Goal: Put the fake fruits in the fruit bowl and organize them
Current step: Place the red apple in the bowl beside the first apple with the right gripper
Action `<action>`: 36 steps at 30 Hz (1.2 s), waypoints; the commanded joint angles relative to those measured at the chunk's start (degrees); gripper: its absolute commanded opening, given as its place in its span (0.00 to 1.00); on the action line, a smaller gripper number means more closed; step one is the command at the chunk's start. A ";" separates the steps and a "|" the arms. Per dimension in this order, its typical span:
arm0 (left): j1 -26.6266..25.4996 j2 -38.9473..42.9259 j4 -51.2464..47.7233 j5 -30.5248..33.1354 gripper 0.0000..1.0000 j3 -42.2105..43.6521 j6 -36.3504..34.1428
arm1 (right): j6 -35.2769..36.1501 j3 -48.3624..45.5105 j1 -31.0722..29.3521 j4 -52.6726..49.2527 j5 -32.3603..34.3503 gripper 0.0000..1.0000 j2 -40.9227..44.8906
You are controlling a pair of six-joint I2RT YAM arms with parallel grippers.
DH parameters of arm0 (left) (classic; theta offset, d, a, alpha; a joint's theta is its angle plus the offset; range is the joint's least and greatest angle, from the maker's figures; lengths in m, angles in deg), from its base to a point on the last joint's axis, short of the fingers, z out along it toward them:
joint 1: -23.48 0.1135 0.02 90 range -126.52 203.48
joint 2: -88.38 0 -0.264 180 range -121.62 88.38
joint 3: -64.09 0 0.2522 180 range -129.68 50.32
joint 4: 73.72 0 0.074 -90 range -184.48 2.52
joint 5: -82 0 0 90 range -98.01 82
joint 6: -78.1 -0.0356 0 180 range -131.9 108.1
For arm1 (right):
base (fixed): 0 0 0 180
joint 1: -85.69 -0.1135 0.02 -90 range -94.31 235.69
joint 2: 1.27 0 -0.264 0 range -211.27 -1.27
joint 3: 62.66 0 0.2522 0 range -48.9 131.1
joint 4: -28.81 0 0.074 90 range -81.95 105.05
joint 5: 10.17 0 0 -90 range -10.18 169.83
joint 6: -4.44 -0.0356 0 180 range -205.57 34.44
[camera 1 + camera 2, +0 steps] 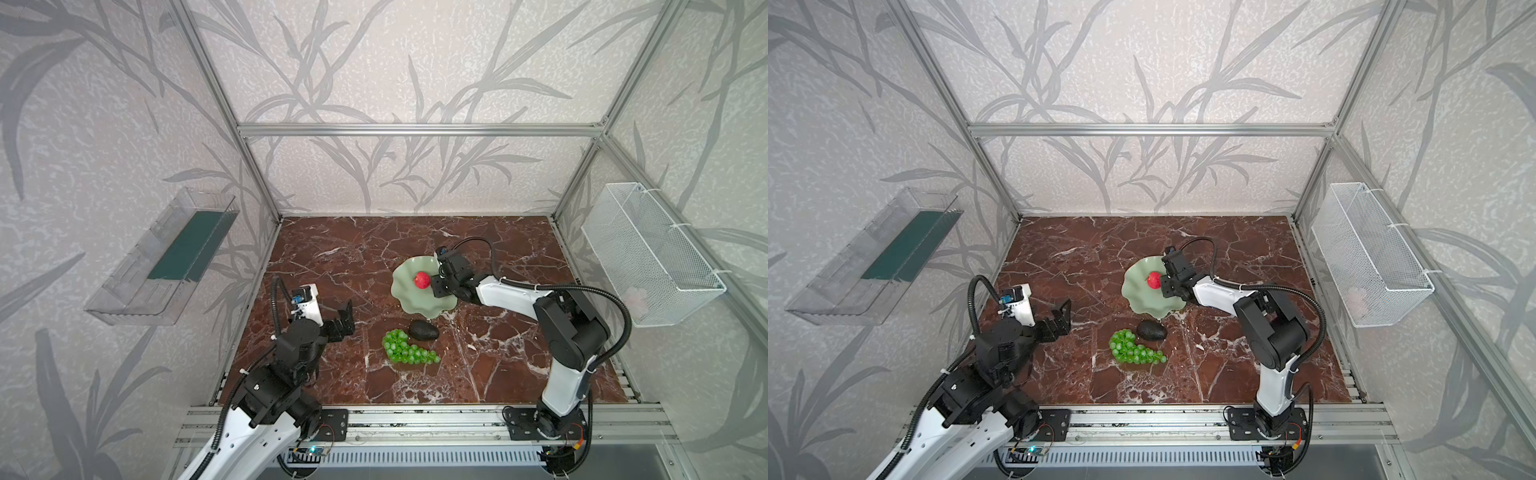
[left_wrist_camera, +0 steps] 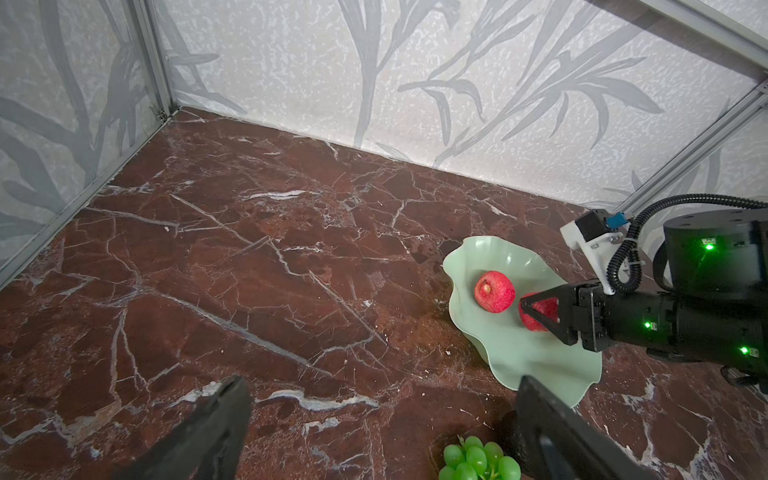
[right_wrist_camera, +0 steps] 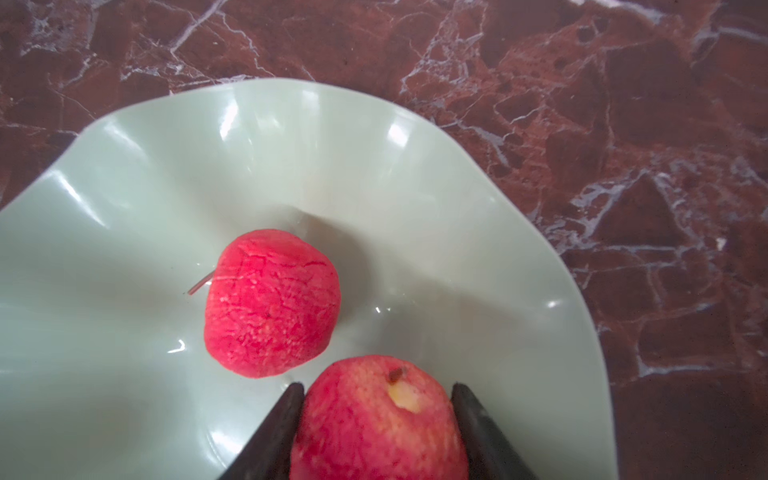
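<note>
My right end effector (image 3: pixel 377 388) is clenching a red apple (image 3: pixel 376 428) by its sides over the fruit bowl (image 3: pixel 124 187), stem dimple facing up toward my wrist. The other red apple (image 1: pixel 422 279) is lying on its side in the bowl, stem pointing toward my left arm's side. My left end effector (image 2: pixel 382 380) is hanging released over the counter (image 1: pixel 332 257). The grapes (image 1: pixel 405 353) are lying lengthwise across the counter, tapered tip toward my right arm's side, with the avocado (image 1: pixel 424 331) just beside them, between them and the bowl.
</note>
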 commanded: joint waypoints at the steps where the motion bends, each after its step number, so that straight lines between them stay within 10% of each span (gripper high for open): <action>1: 0.28 0.80 -1.56 0.38 1.00 -1.90 -0.08 | -0.49 1.26 0.13 0.72 -0.65 0.59 -0.14; 18: 0.27 0.84 -1.33 0.61 1.00 -2.03 -0.21 | 0.10 -11.71 0.20 -0.79 -2.80 0.65 24.18; 36: 0.25 1.48 -1.36 1.66 1.00 -1.79 -0.37 | 0.17 -15.14 -2.12 -0.17 -8.82 0.64 25.69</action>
